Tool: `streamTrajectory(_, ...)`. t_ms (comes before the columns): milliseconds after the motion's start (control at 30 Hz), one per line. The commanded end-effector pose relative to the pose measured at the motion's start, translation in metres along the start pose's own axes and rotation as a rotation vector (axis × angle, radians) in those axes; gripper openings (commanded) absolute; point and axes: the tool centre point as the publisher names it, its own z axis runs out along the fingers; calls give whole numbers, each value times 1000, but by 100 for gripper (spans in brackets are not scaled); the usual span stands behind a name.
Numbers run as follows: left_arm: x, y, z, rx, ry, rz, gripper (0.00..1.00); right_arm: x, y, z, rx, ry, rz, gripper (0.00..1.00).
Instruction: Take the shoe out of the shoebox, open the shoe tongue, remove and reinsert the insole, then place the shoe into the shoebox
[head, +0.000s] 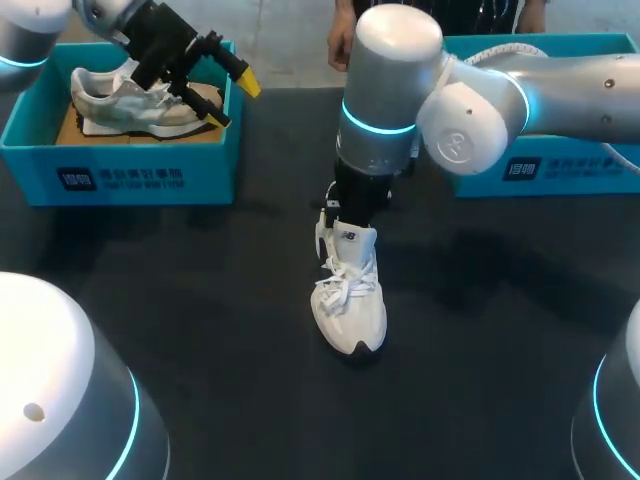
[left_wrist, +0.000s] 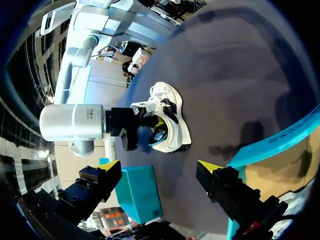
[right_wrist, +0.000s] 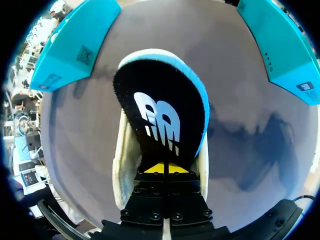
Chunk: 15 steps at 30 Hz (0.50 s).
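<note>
- The right pincer (right_wrist: 165, 169) is closed, its two yellow tips pressed together on the lower end of a black-topped insole with a pale blue edge (right_wrist: 165, 115).
- The insole rises straight ahead of this pincer, with its white logo facing the wrist.
- To either side of the pincer's fingers are the cream inner walls of a white lace-up sneaker (head: 350, 300). The pincer sits at the shoe's heel opening.
- The sneaker stands on the dark counter (head: 200, 300) directly under the right pincer, with its toe pointing back toward the robot.
- Well off to one side of the right pincer is a teal cardboard shoebox on the right (head: 560, 165), partly hidden behind the right arm.
- The left pincer (left_wrist: 160, 167) is spread wide open and holds nothing. Its yellow tips stand far apart.
- The left pincer hangs over the near corner of a teal cardboard shoebox on the left (head: 130, 175).
- Inside that box, just beside and below the left pincer, a grey and white running shoe (head: 130, 100) lies on brown card.
- Well ahead of the left pincer, across open counter, are the white sneaker and the right pincer at its heel.
</note>
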Motion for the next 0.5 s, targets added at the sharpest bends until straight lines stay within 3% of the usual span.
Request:
streamTrajectory(33, 0, 0, -1, 2, 3, 1, 100, 4, 5, 14, 8, -5, -7, 0)
streamTrajectory(300, 0, 0, -1, 2, 3, 1, 100, 4, 5, 23, 26, -3, -12, 0)
streamTrajectory(500, 0, 0, -1, 2, 3, 1, 100, 9, 1, -4, -16, -58, -15, 0)
